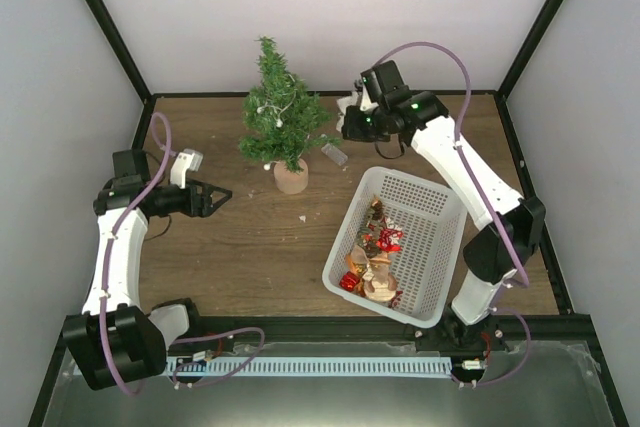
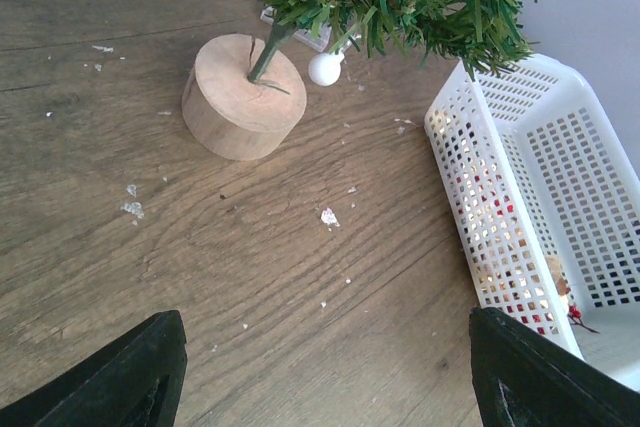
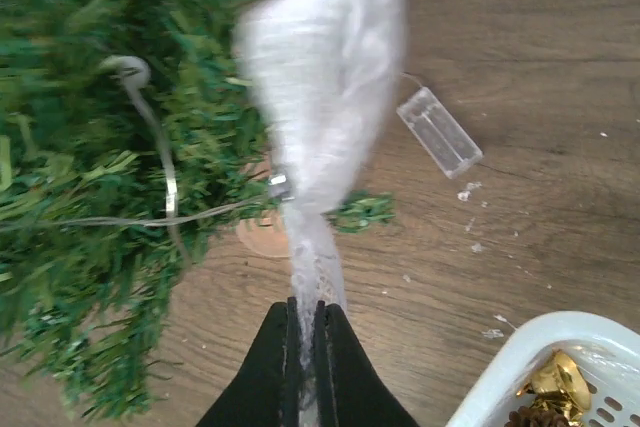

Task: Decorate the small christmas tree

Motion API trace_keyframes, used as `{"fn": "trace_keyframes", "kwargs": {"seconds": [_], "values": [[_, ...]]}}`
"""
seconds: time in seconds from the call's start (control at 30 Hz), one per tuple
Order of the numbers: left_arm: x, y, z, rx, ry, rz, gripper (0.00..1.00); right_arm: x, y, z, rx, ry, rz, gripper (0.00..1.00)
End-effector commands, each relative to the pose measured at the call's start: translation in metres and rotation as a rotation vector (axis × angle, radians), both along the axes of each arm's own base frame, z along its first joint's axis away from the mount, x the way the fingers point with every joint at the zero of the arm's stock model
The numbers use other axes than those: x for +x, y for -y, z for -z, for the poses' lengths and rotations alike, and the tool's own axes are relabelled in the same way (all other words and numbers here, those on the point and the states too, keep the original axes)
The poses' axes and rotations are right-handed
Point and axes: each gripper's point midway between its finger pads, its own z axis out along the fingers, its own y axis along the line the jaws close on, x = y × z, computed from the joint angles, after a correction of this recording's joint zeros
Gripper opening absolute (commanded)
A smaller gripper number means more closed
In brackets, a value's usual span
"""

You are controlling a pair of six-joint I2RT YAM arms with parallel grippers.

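Right claw (image 3: 303, 309): 1 ribbon (image 3: 322, 97)

The small christmas tree (image 1: 277, 112) was dark green on a tan base (image 2: 243, 97). The white lattice basket (image 1: 437, 209) held red and gold ornaments (image 1: 372, 257); the surface (image 1: 250, 237) showed brown wood grain; the ribbon (image 3: 320, 117) was white.

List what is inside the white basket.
The white basket holds a heap of ornaments, among them red pieces and a gold bell. Whatever lies beneath the heap is covered.
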Motion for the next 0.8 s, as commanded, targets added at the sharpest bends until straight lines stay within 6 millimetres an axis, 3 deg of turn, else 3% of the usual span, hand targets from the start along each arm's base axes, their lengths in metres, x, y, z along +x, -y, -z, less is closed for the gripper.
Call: {"fn": "trace_keyframes", "kwargs": {"seconds": [0.0,0.57,0.77], "values": [[0.0,0.003,-0.002,-0.015,0.019,0.016,0.78,0.002,0.002,-0.005,0.053,0.017,0.006,0.01],[-0.003,0.003,-0.003,-0.006,0.033,0.008,0.78,0.032,-0.012,0.033,0.088,-0.051,-0.021,0.01],[-0.003,0.003,-0.002,-0.004,0.037,0.007,0.78,0.037,-0.019,0.035,0.105,-0.06,-0.035,0.01]]}}
